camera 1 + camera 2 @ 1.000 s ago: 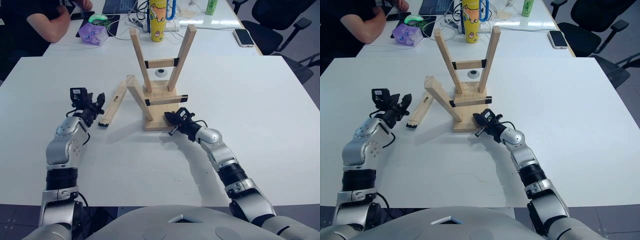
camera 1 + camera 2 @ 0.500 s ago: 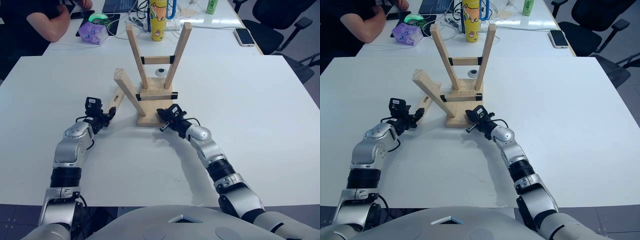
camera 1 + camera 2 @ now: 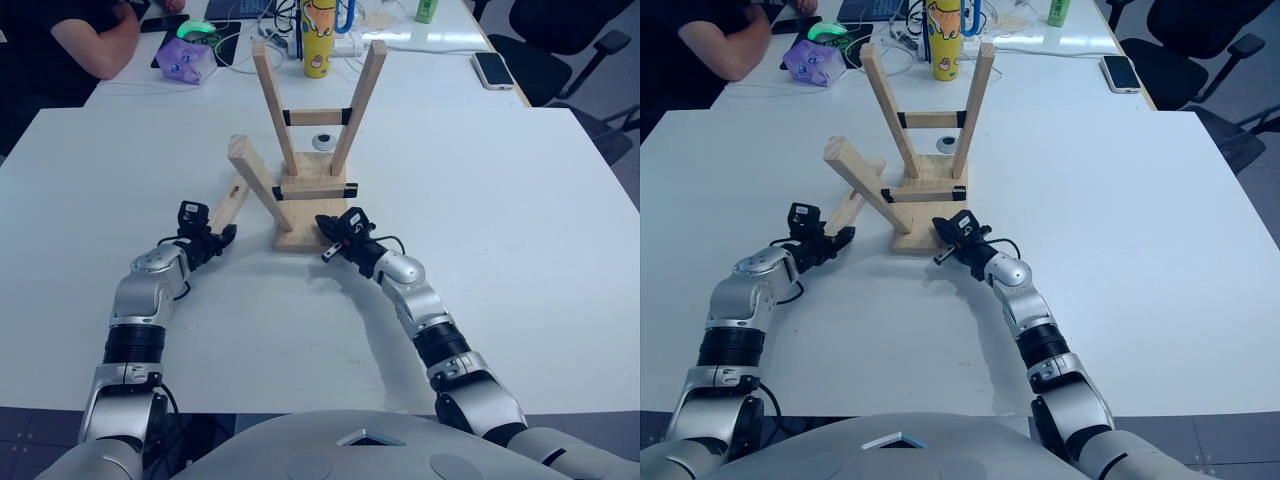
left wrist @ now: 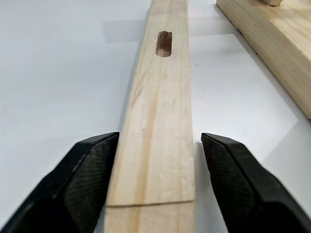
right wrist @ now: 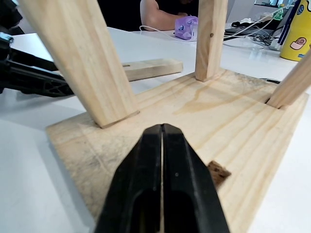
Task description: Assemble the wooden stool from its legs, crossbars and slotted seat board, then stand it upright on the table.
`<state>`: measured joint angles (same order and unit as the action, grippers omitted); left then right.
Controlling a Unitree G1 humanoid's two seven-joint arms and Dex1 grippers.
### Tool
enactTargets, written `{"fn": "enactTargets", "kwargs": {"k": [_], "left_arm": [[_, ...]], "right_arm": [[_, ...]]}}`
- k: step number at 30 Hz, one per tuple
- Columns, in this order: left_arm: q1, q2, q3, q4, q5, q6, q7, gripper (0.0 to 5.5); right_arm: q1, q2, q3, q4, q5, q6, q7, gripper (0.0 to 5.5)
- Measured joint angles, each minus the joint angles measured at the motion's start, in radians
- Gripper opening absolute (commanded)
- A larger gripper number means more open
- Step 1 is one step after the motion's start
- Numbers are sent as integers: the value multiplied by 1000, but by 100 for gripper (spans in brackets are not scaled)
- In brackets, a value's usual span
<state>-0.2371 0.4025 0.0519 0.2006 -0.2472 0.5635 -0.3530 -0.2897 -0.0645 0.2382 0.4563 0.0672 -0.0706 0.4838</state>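
Observation:
The stool stands upside down: its seat board (image 3: pixel 297 238) lies flat on the white table with two upright legs (image 3: pixel 272 100) and one leaning leg (image 3: pixel 255 180), joined by crossbars (image 3: pixel 316 117). An empty slot (image 5: pixel 218 171) shows in the board. A loose leg (image 3: pixel 228 203) with a mortise hole (image 4: pixel 164 43) lies flat to the left of the board. My left gripper (image 4: pixel 159 141) is open, one finger on each side of that leg's near end. My right gripper (image 5: pixel 162 141) is shut with nothing in it, tips at the board's near right corner.
A small round disc (image 3: pixel 322 142) lies behind the stool. On the table beyond stand a yellow cup (image 3: pixel 318 40), a purple object (image 3: pixel 188 62) and a phone (image 3: pixel 493 70). The white table (image 3: pixel 520 220) lies bare to the right and in front.
My left gripper came in from the left to straddle the loose leg's near end. The stool slid a little to the left, and my right gripper went with it at the board's corner.

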Motion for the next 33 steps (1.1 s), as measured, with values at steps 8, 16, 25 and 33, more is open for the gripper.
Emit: {"fn": "enactTargets", "kwargs": {"k": [8, 16, 25, 33], "left_arm": [[-5, 5, -5, -2, 44, 5, -3, 311], [-39, 8, -28, 34, 71, -5, -27, 311], [-78, 7, -29, 107, 81, -41, -38, 281], [-92, 7, -27, 138, 83, -65, -53, 208]], "right_arm": [[7, 4, -6, -13, 0, 5, 0, 0], [43, 6, -11, -49, 21, 35, 12, 0], [44, 4, -10, -64, 23, 52, 22, 0], [140, 5, -52, -184, 132, 13, 111, 0]]}}
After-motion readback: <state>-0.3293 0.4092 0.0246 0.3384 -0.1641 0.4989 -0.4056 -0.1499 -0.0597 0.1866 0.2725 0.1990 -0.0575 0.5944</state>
